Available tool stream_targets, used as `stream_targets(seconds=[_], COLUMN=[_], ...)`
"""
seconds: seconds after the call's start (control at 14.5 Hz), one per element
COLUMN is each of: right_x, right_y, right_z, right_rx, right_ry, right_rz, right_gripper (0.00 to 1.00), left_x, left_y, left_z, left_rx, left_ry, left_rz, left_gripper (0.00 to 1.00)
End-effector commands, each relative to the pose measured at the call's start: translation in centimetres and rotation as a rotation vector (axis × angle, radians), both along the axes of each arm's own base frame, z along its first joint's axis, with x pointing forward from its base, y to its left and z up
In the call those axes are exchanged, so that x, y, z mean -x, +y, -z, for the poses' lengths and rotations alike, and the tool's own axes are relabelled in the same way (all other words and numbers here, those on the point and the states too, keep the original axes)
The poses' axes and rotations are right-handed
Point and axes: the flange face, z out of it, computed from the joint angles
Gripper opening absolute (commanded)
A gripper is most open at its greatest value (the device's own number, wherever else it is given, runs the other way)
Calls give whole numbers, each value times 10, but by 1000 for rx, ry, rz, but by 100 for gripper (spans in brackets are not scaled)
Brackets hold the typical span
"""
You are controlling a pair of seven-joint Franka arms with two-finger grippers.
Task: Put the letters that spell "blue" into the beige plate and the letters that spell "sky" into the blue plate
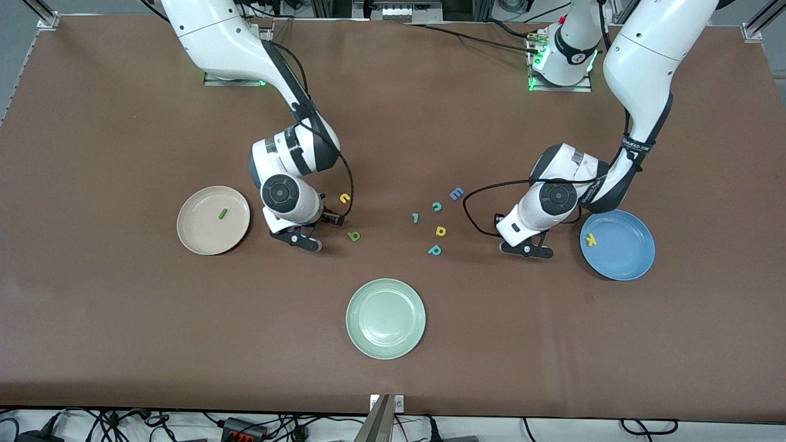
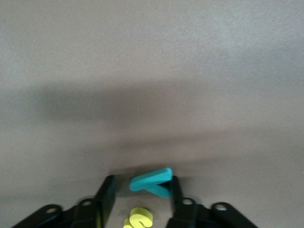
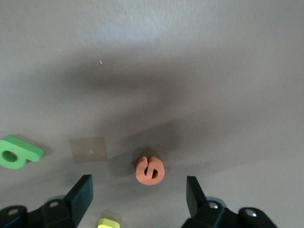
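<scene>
Two of seven done: the beige plate (image 1: 190,236) holds only the l (image 1: 222,213), the blue plate (image 1: 632,264) only the k (image 1: 591,239). Left gripper (image 2: 142,186) stands apart around the y (image 2: 151,180) (one side not touching), s (image 2: 138,218) beside it. Right gripper (image 3: 138,190) gapes astride the e (image 3: 150,170), with b (image 1: 354,236) and u (image 1: 345,197) lying near

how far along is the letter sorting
Done: dark green straight "l" in the round beige plate, yellow "k" in the round blue plate. In hand: left end effector straddles the teal "y"; open right end effector straddles the orange "e". Left: green "b", yellow "u", yellow "s".
</scene>
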Motion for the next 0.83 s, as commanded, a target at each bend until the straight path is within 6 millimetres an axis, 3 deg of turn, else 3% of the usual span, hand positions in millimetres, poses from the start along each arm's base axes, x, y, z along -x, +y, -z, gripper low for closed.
stream_targets(seconds=[0.0, 0.28, 0.41, 0.55, 0.62, 0.76], right_x=[7, 8, 8, 5, 3, 1], right_y=[-4, -9, -9, -12, -14, -14], right_z=[4, 11, 12, 10, 9, 9], right_rx=[-2, -7, -7, -11, -12, -15], right_ry=[-3, -29, -28, -33, -35, -42], right_rz=[29, 38, 37, 38, 36, 32], right_gripper=[84, 77, 55, 40, 38, 35], left_x=[1, -3, -9, -21, -28, -42], left_y=[3, 7, 15, 24, 32, 71], left_z=[0, -12, -35, -64, -76, -95], left_rx=[-13, -18, -52, -98, -117, -130], left_ry=[-11, -23, -7, 29, 54, 100], left_rz=[9, 11, 9, 6, 18, 31], left_gripper=[25, 19, 19, 19, 19, 19])
